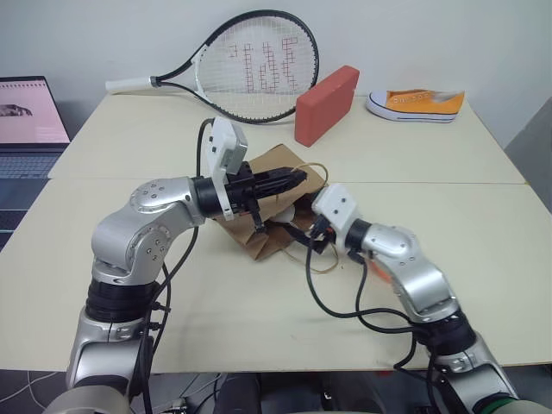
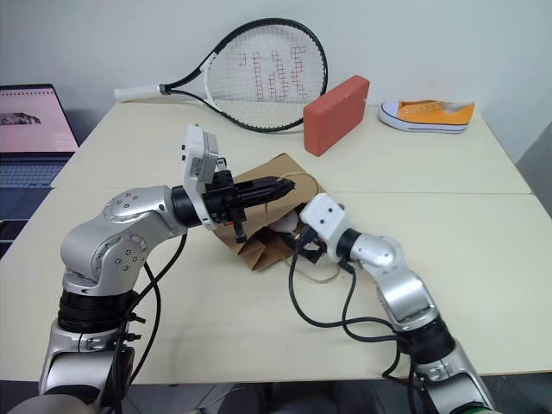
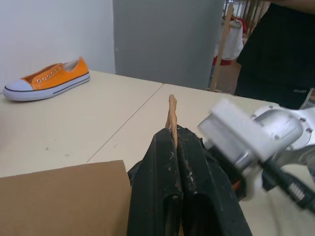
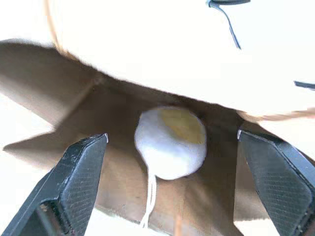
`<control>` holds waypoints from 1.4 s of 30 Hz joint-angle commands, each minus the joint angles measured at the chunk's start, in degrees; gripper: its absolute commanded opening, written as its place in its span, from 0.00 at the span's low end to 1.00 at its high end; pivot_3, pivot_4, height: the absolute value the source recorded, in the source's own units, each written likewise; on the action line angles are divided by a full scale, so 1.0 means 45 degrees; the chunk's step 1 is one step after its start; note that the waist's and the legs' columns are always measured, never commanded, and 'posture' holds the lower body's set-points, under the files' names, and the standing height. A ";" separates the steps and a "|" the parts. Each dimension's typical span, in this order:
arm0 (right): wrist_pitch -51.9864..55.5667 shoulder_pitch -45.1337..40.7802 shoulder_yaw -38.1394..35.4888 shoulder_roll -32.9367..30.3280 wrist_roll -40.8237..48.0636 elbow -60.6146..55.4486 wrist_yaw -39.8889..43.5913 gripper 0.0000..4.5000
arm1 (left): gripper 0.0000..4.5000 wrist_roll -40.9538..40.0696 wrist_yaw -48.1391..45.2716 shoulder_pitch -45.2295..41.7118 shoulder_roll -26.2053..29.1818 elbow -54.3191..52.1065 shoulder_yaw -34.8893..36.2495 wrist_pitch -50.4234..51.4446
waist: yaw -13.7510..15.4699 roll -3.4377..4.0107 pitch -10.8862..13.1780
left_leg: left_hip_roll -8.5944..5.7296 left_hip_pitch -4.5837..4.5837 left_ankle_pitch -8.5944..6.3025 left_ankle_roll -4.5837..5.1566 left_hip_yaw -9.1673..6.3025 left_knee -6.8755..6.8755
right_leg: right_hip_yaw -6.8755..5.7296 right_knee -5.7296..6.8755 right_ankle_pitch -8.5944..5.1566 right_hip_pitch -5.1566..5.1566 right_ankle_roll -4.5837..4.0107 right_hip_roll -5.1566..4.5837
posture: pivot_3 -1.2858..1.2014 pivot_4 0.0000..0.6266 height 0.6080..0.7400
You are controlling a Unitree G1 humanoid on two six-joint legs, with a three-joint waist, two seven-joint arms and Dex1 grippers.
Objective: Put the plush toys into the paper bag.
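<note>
Brown kraft paper bag [image 1: 263, 226] lying mid-desk [image 1: 431, 207], mouth held up by left pincer [image 3: 173, 147] clamped on tan twisted handle [image 3: 172, 113]. White egg plush with yellow yolk [image 4: 171, 140] inside, right pincer [image 4: 172, 162] wide, nothing gripped. Orange carrot plush partly visible behind right arm; still outstanding.

A tennis racket [image 1: 250, 65], a red block [image 1: 326, 103] and an orange sneaker [image 1: 416, 104] are lying along the table's [image 1: 129, 138] far side — a laptop [image 1: 30, 121] is glowing beside it.
</note>
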 commanded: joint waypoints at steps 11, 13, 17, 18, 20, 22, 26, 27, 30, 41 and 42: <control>0.2473 0.3773 -0.5466 -0.6062 0.3453 -0.3702 0.3115 0.99 | 0.00 0.0197 0.0018 0.0128 -0.0336 -0.0327 -0.0031 -0.0443 | 0.0203 0.0003 0.0002 | -0.0003 0.0001 -0.0001 0.0001 0.0008 0.0001 | 0.0003 -0.0014 -0.0004 0.0004 -0.0003 0.0000 | 0.52 0.24 1.00; 0.2198 0.4507 -0.5899 -0.6205 0.3361 -0.3389 0.2930 0.99 | 0.00 0.0191 -0.0001 0.0165 -0.0362 -0.0368 -0.0048 -0.0460 | 0.0157 0.0003 0.0002 | -0.0002 0.0016 0.0000 0.0002 0.0028 0.0005 | 0.0018 -0.0010 -0.0008 0.0005 -0.0010 0.0000 | 0.52 0.24 1.00; 0.1252 0.6217 -0.6465 -0.5879 0.3112 -0.2234 0.2710 0.99 | 0.00 0.0227 -0.0040 0.0194 -0.0386 -0.0348 -0.0056 -0.0533 | 0.0213 0.0003 0.0002 | -0.0001 0.0018 0.0001 0.0003 0.0031 0.0013 | 0.0019 -0.0014 -0.0022 0.0016 -0.0034 0.0000 | 0.52 0.24 1.00; 0.1107 0.6349 -0.6412 -0.5709 0.3088 -0.1944 0.2566 0.99 | 0.00 0.0255 -0.0101 0.0210 -0.0349 -0.0342 -0.0087 -0.0559 | 0.0209 0.0003 0.0002 | -0.0002 0.0017 0.0000 0.0002 0.0030 0.0016 | 0.0022 -0.0016 -0.0022 0.0017 -0.0033 0.0000 | 0.52 0.24 1.00; 0.1238 0.6423 -0.6233 -0.5261 0.3236 -0.1330 0.2231 0.99 | 0.00 0.0313 -0.0198 0.0223 -0.0270 -0.0337 -0.0118 -0.0606 | 0.0172 0.0003 0.0002 | -0.0004 0.0009 0.0000 0.0003 0.0035 0.0024 | 0.0029 -0.0020 -0.0021 0.0014 -0.0032 0.0000 | 0.52 0.24 1.00; 0.1198 0.6421 -0.5989 -0.5067 0.3085 -0.0776 0.1993 0.99 | 0.00 0.0316 -0.0227 0.0193 -0.0243 -0.0336 -0.0083 -0.0599 | 0.0159 0.0004 0.0002 | -0.0003 0.0015 0.0000 0.0003 0.0039 0.0027 | 0.0030 -0.0013 -0.0021 0.0014 -0.0032 0.0000 | 0.52 0.24 1.00; 0.1294 0.5974 -0.5599 -0.4468 0.3219 -0.0189 0.1533 0.86 | 0.00 0.0332 -0.0200 0.0172 -0.0185 -0.0359 -0.0007 -0.0598 | 0.0137 0.0004 0.0001 | -0.0002 0.0017 0.0001 0.0003 0.0038 0.0031 | 0.0030 -0.0013 -0.0023 0.0016 -0.0035 0.0001 | 0.52 0.24 1.00; 0.1336 0.5884 -0.5529 -0.4414 0.3286 -0.0204 0.1516 0.79 | 0.00 0.0313 -0.0193 0.0182 -0.0162 -0.0391 0.0015 -0.0580 | 0.0127 0.0004 0.0001 | -0.0003 0.0016 0.0001 0.0003 0.0039 0.0032 | 0.0033 -0.0012 -0.0022 0.0016 -0.0033 0.0000 | 0.52 0.24 1.00; 0.1398 0.5695 -0.5389 -0.4418 0.3347 -0.0256 0.1555 0.55 | 0.00 0.0260 -0.0157 0.0231 -0.0078 -0.0473 0.0126 -0.0534 | 0.0141 0.0004 0.0001 | -0.0003 0.0015 0.0001 0.0003 0.0037 0.0034 | 0.0031 -0.0010 -0.0020 0.0017 -0.0030 0.0000 | 0.52 0.24 1.00; 0.2193 0.4266 -0.4709 -0.4741 0.4199 -0.1884 0.2092 0.00 | 0.00 0.0018 -0.0170 0.0220 0.0156 -0.0435 0.0460 -0.0427 | 0.0099 0.0005 0.0002 | -0.0003 0.0012 0.0000 0.0003 0.0036 0.0035 | 0.0029 -0.0010 -0.0018 0.0014 -0.0027 0.0001 | 0.52 0.24 1.00; 0.2422 0.4051 -0.4588 -0.4781 0.4419 -0.2150 0.2164 0.00 | 0.00 -0.0008 -0.0192 0.0190 0.0183 -0.0404 0.0480 -0.0418 | 0.0096 0.0005 0.0002 | -0.0002 0.0013 0.0000 0.0003 0.0034 0.0035 | 0.0027 -0.0006 -0.0017 0.0014 -0.0026 0.0001 | 0.52 0.24 1.00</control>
